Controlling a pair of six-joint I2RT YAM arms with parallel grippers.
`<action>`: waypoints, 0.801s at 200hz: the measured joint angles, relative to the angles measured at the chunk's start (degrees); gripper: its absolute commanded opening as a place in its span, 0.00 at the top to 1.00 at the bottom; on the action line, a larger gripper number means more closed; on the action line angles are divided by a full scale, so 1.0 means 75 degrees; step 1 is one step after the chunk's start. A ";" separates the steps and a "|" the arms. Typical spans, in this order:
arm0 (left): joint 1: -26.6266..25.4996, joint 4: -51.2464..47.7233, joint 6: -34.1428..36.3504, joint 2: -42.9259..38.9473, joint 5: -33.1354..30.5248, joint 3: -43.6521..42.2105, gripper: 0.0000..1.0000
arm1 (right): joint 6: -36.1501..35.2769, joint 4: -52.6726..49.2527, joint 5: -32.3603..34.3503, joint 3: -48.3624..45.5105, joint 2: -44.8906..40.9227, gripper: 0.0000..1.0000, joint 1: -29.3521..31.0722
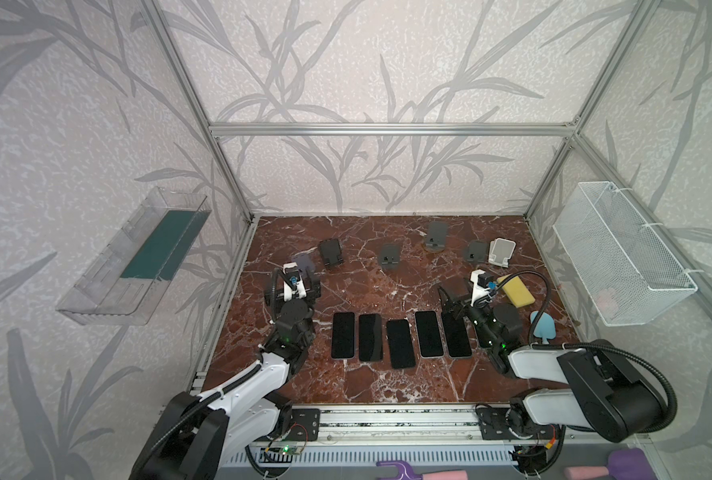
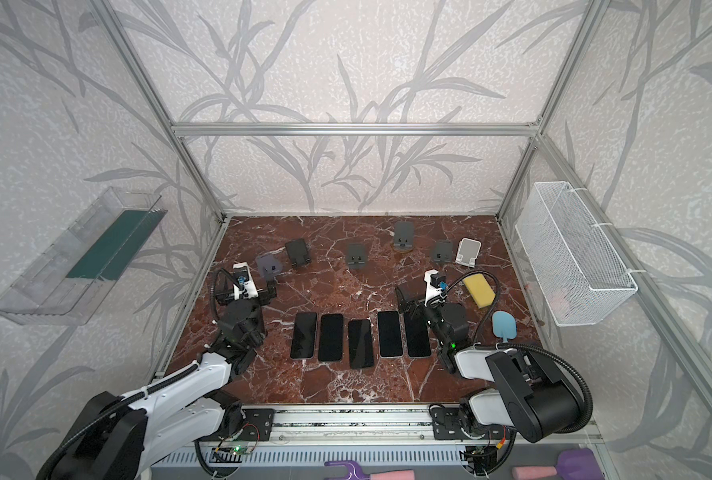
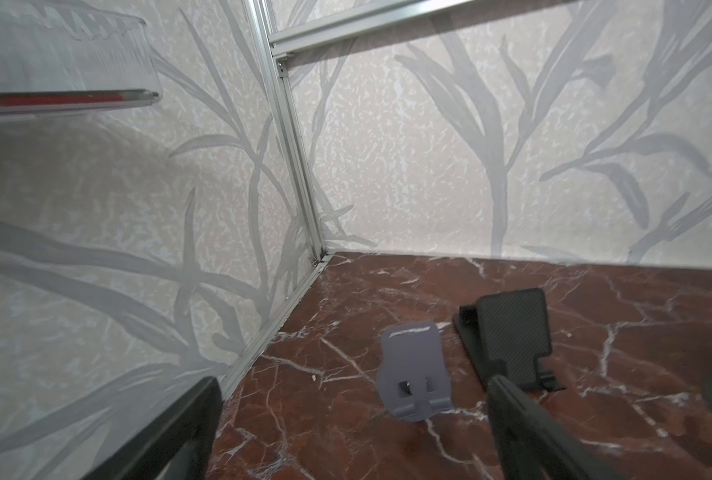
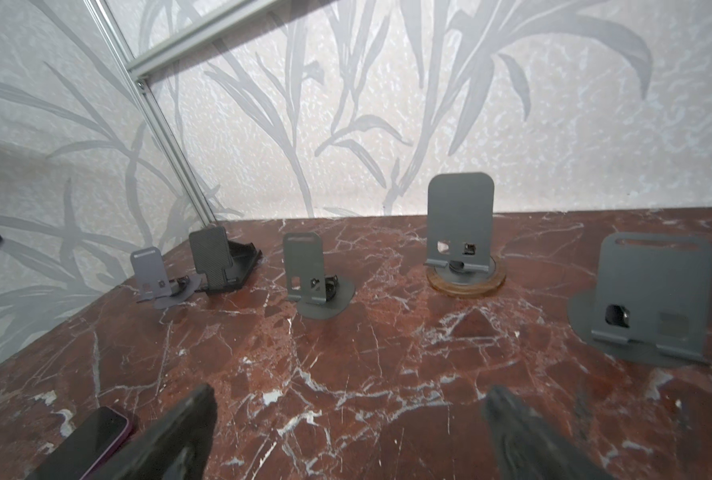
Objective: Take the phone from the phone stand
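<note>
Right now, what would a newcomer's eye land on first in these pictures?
A row of black phones lies flat at the front middle of the red marble table. Behind it a line of phone stands sits empty near the back wall. The left gripper and right gripper hang open and empty beside the row's ends.

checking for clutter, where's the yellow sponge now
In both top views the yellow rectangular sponge lies on the right side of the red marble table, between the white phone stand behind it and the blue spatula in front.
</note>
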 measured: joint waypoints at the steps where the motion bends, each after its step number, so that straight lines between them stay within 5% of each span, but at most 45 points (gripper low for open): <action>1: 0.0017 0.0058 0.0032 0.0052 -0.0003 -0.0032 0.01 | 0.0000 0.0009 -0.0015 0.0000 -0.0003 0.01 0.0000; 68: 0.1253 0.2445 -0.0326 0.3794 0.0915 -0.0254 0.01 | -0.0493 -0.0353 -0.0093 0.0090 -0.0446 0.01 0.0000; 110: 0.2617 0.2346 -0.1247 0.3824 0.2713 -0.0099 0.01 | -0.1148 -0.1658 0.0498 0.0117 -0.1728 0.01 0.0000; 160: 0.2999 0.0778 -0.1626 0.3660 0.4322 0.0950 0.01 | -0.1839 -0.2343 0.1233 0.0181 -0.1833 0.01 -0.0370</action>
